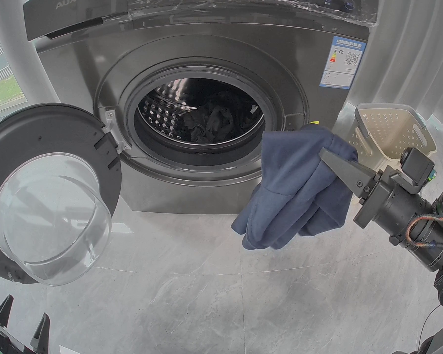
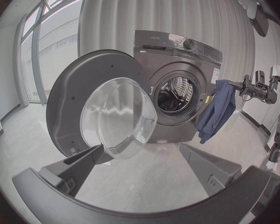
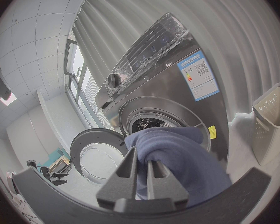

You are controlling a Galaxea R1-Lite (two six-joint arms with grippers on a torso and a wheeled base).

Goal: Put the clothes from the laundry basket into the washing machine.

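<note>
Dangling navy garment [image 1: 295,188], right claw [image 1: 325,153] (clamped), near washing machine [image 1: 206,50]

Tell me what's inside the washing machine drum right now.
A heap of dark clothes lies in the drum. How many pieces cannot be told; the door ring hides the drum's lower front.

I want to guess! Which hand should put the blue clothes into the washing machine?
The right hand: it grips the blue garment beside the open drum. The left hand is open and empty, low by the door.
</note>
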